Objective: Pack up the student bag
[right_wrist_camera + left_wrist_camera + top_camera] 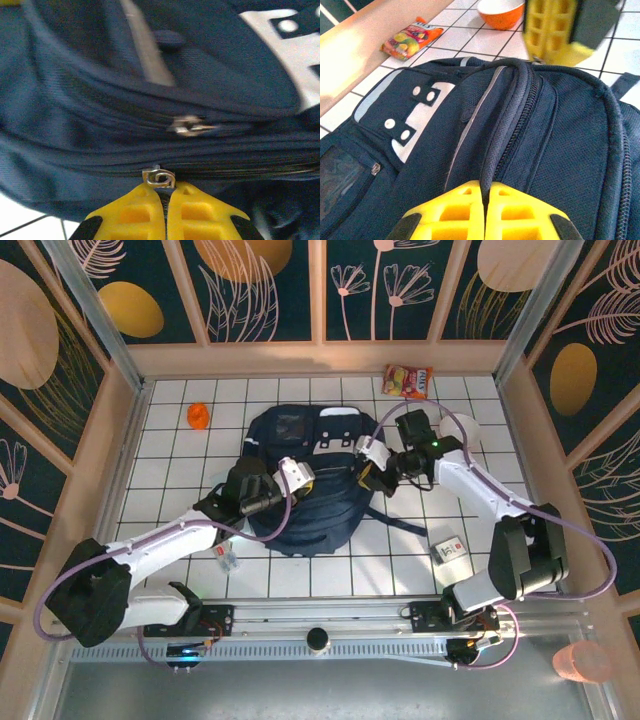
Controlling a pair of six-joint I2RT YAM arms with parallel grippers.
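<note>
No txt legible w/ certainty. Snack packet (411,37) beyond the student bag (520,150) has pale lettering on its red top edge, too blurred to read. Small box (452,548) right of the bag shows a red mark, too small.

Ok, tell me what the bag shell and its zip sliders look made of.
The student bag: woven synthetic fabric, probably nylon or polyester, matte; a grainy weave shows. Its zip sliders: metal by the look, silvery with bright glints, though blurred.
</note>
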